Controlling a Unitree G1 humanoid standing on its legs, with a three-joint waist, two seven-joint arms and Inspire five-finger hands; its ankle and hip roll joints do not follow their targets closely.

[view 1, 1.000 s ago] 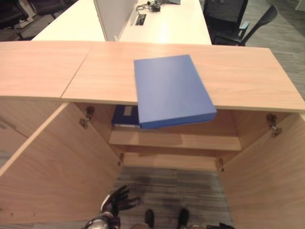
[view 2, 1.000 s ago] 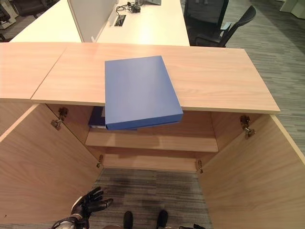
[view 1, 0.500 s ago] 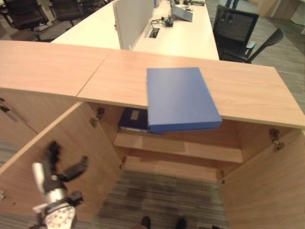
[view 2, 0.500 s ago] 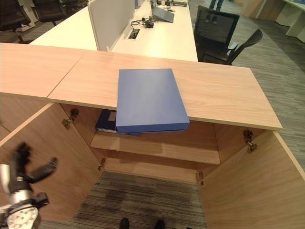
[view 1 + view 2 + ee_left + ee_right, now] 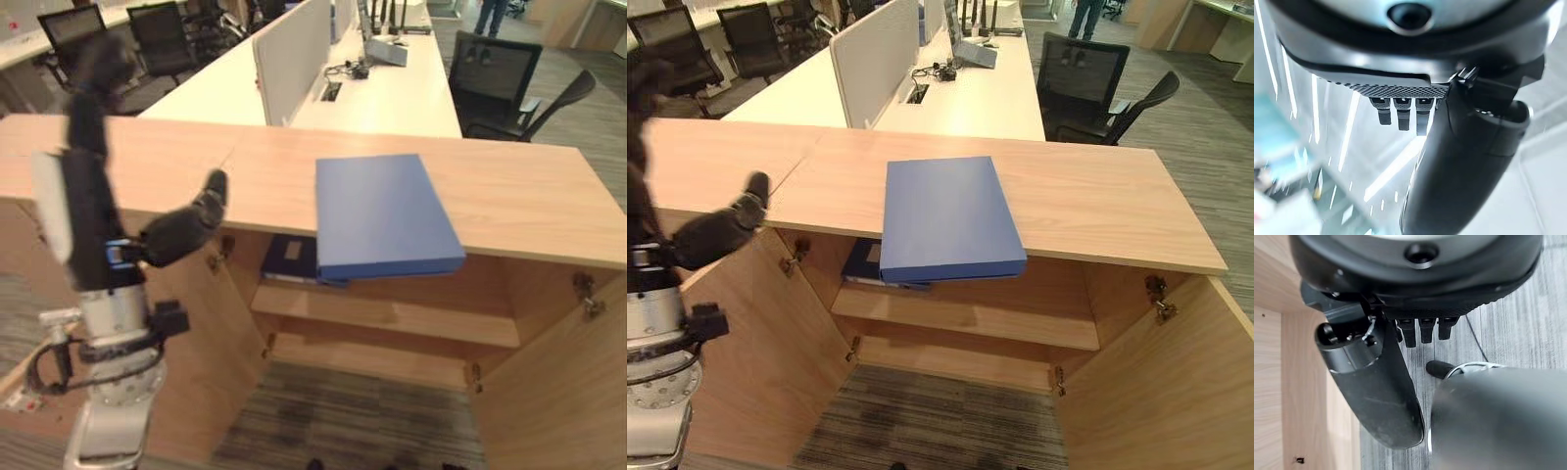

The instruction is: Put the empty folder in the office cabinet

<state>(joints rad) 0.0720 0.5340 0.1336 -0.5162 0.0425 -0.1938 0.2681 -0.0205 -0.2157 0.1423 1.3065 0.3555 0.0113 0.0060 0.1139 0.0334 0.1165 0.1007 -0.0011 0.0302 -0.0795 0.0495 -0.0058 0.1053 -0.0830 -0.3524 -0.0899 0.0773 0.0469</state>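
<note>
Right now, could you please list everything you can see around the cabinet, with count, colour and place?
Folder: one, blue, flat on the cabinet top, its near end overhanging the front edge.
Second folder: one, dark blue, on the upper shelf inside, under the overhang.
Cabinet: one, light wood, doors swung open, shelves inside.
Desks: white, behind the cabinet, with a pale divider screen.
Office chairs: several, black, around the desks.
Person: one, standing far back, legs showing.
Floor: grey striped carpet.
Left hand: dark, raised at the left, fingers straight, thumb out.
Right hand: dark, low beside a cabinet door above the carpet, holding nothing.
</note>
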